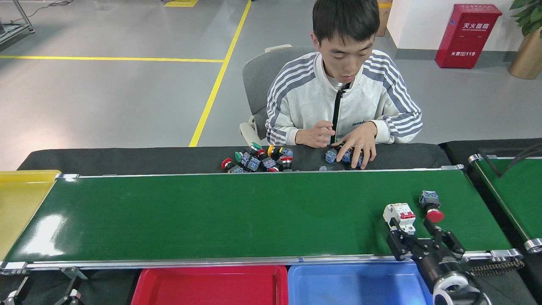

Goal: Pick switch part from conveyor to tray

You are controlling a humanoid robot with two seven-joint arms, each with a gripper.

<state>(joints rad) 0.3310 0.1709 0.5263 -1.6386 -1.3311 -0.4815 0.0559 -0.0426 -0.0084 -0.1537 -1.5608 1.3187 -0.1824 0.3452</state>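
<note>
The switch part (431,207), a blue-bodied push button with a red cap, lies near the right end of the dark-green conveyor (220,212). A white circuit breaker (399,215) stands just left of it. My right gripper (414,233) reaches over the belt's near rail, open, its fingers (394,243) spread just on the near side of the breaker and the button, holding nothing. The red tray (146,288) sits below the belt's near edge, showing nothing inside. My left gripper is partly in view at the bottom left.
A blue tray (305,292) lies right of the red one and a yellow tray (17,207) at the belt's left end. A seated person's hands (355,144) sort a pile of push buttons (258,160) on the black strip behind the belt. A second green belt (514,195) is at right.
</note>
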